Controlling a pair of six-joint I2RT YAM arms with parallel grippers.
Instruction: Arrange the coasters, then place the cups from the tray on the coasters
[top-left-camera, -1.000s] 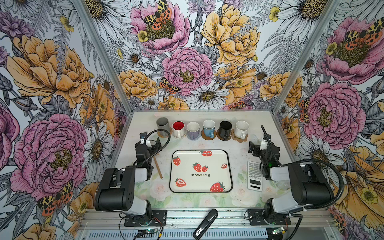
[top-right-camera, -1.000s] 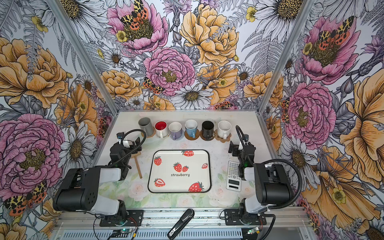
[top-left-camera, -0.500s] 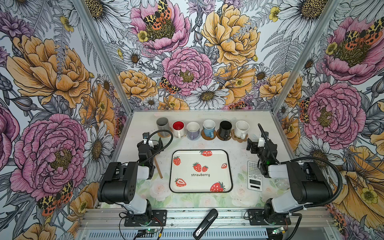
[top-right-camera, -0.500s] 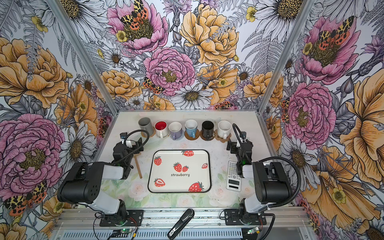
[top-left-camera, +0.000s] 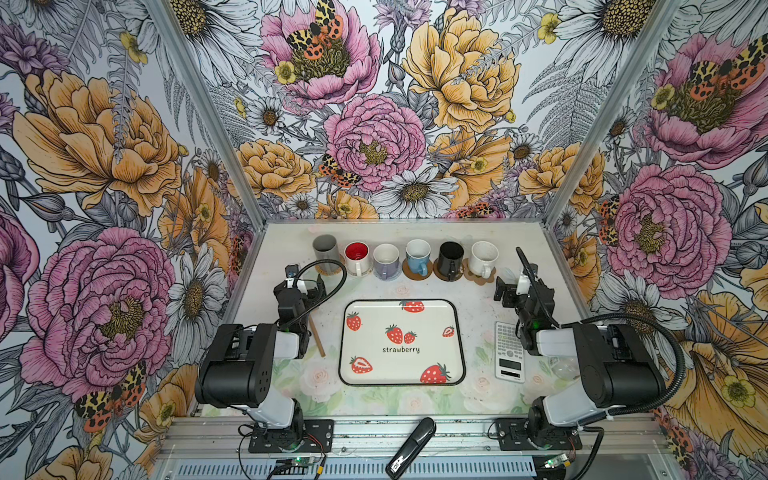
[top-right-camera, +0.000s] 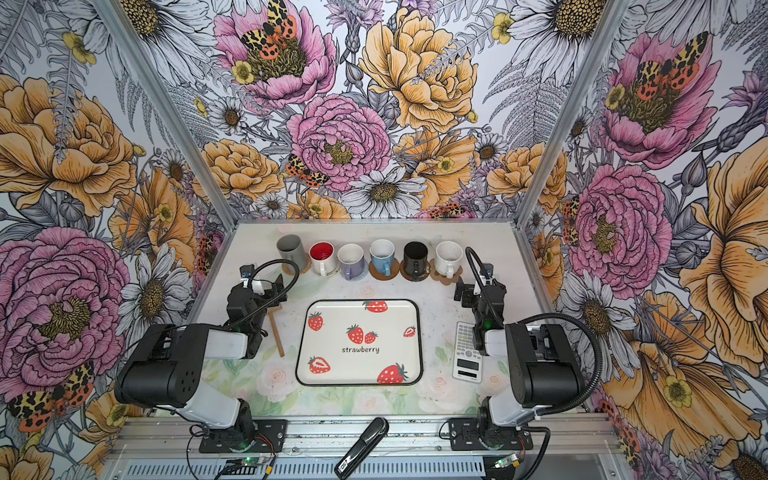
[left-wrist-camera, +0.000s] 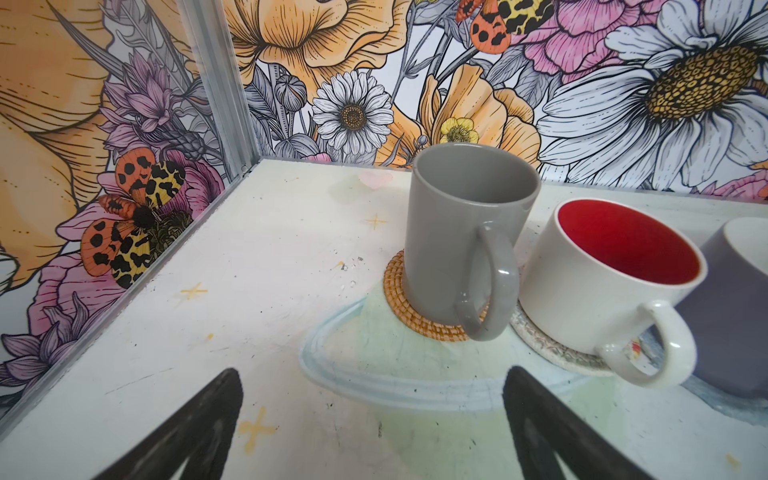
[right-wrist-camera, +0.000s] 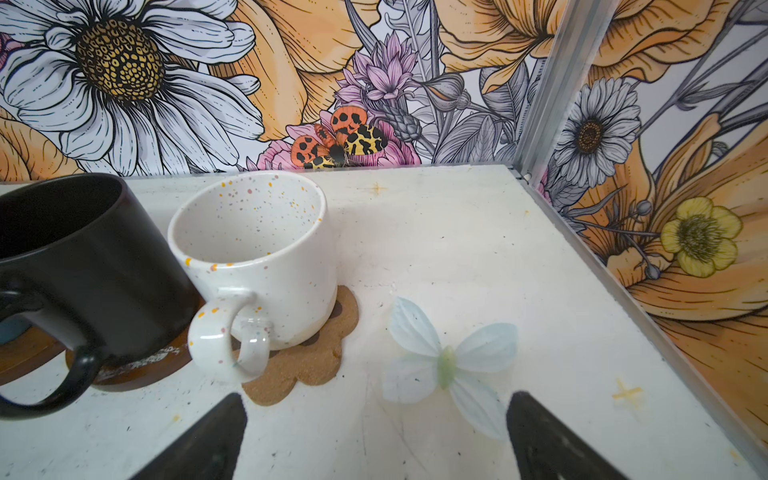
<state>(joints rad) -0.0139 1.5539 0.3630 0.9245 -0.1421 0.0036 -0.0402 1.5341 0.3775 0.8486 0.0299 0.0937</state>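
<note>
The cups (top-left-camera: 417, 257) stand upright in one row at the far edge of the tabletop (top-left-camera: 478, 299), just above the middle of the frame in both top views, and each one sits on one of the coasters (top-left-camera: 415, 274). The tray (top-left-camera: 432, 361), below this row in the middle of the frame, carries no cup.

In the left wrist view the grey cup (left-wrist-camera: 465, 232) stands on the rattan coaster (left-wrist-camera: 419, 320), up and to the right of the left fingers (left-wrist-camera: 208, 415), with its handle turned toward them. In the right wrist view the speckled cup (right-wrist-camera: 253, 249) sits on the paw-shaped coaster (right-wrist-camera: 307, 370), up and to the left of the right fingers (right-wrist-camera: 540, 432).

Both pairs of fingers are spread wide and hold nothing, apart from the cups. I judge that nothing is left to pick up, so the arms need only to move away without touching a handle.
</note>
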